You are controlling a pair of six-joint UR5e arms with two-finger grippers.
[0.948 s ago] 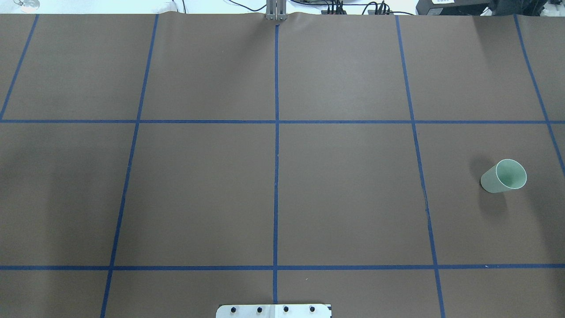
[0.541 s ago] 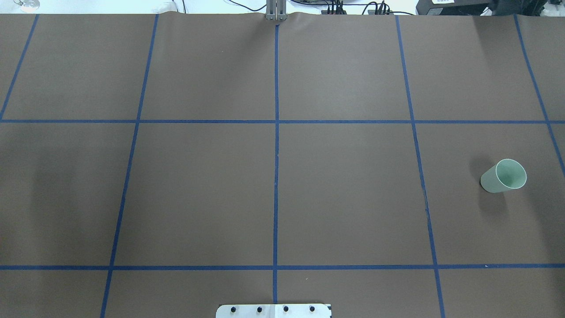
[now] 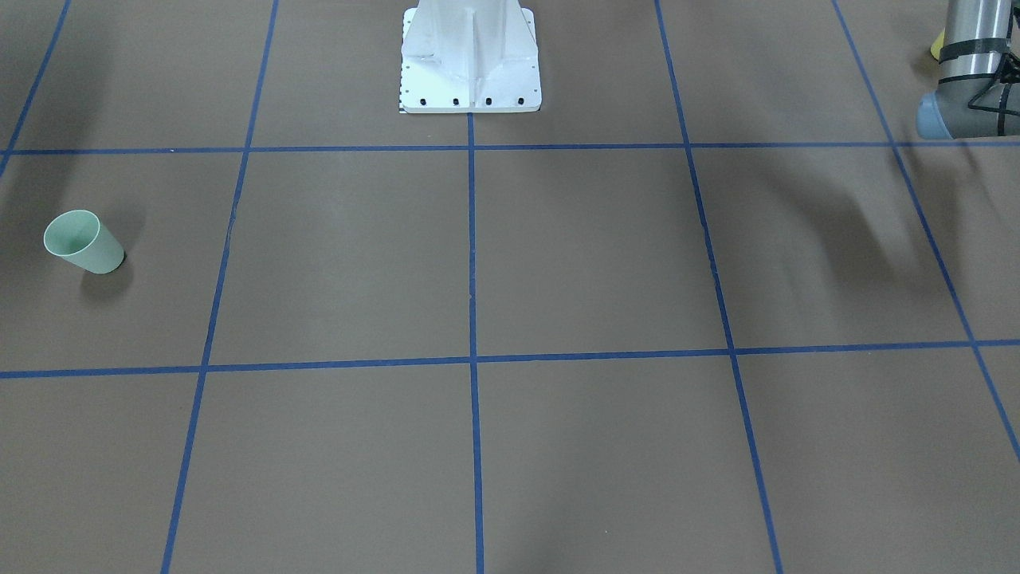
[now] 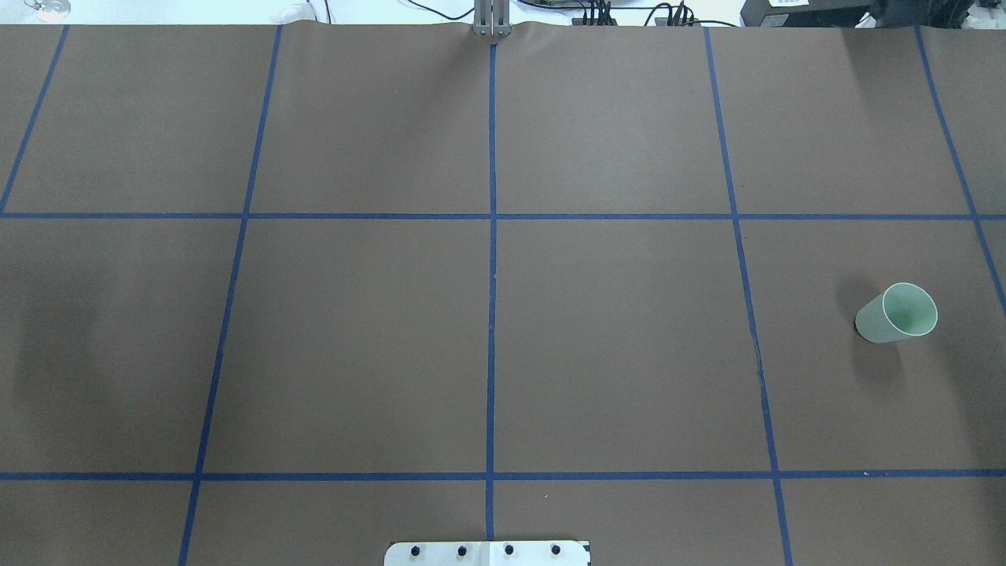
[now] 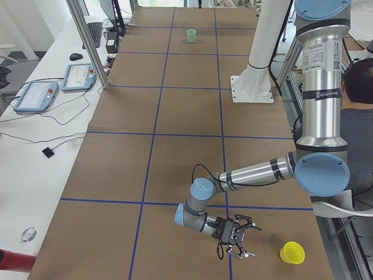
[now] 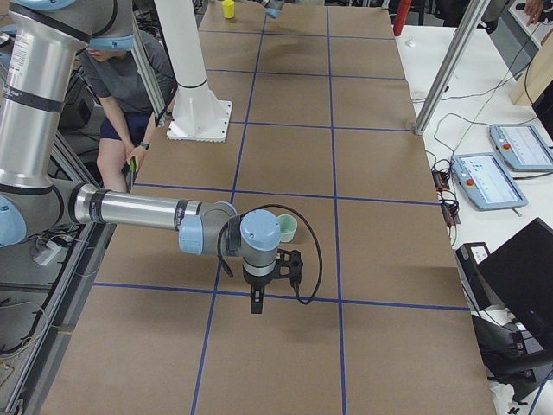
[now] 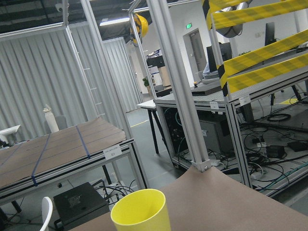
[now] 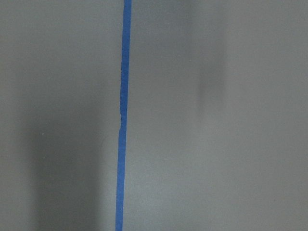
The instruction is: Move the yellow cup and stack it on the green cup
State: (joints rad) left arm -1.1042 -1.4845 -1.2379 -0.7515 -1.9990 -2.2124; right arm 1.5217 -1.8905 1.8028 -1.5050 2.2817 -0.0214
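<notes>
The green cup [image 4: 896,313] stands upright, rim up, on the right part of the table; it also shows in the front-facing view [image 3: 84,241]. The yellow cup [image 5: 292,252] stands upright near the robot-side edge at the table's left end, and fills the lower middle of the left wrist view [image 7: 140,214]. My left gripper [image 5: 246,238] is low over the table, a short way from the yellow cup and apart from it. My right gripper [image 6: 257,304] points down at the table well to the right of the green cup [image 6: 286,227]. Both grippers are open.
The brown table cover [image 4: 613,346] carries a grid of blue tape lines [image 4: 491,314]. The white robot base [image 3: 470,56] stands at the near middle edge. A seated person [image 6: 130,95] is beside the table behind the robot. The right wrist view shows only bare cover and one tape line [image 8: 122,120].
The green cup has not moved. No arm shows in the overhead view; only a faint shadow at its left edge has shifted slightly.
</notes>
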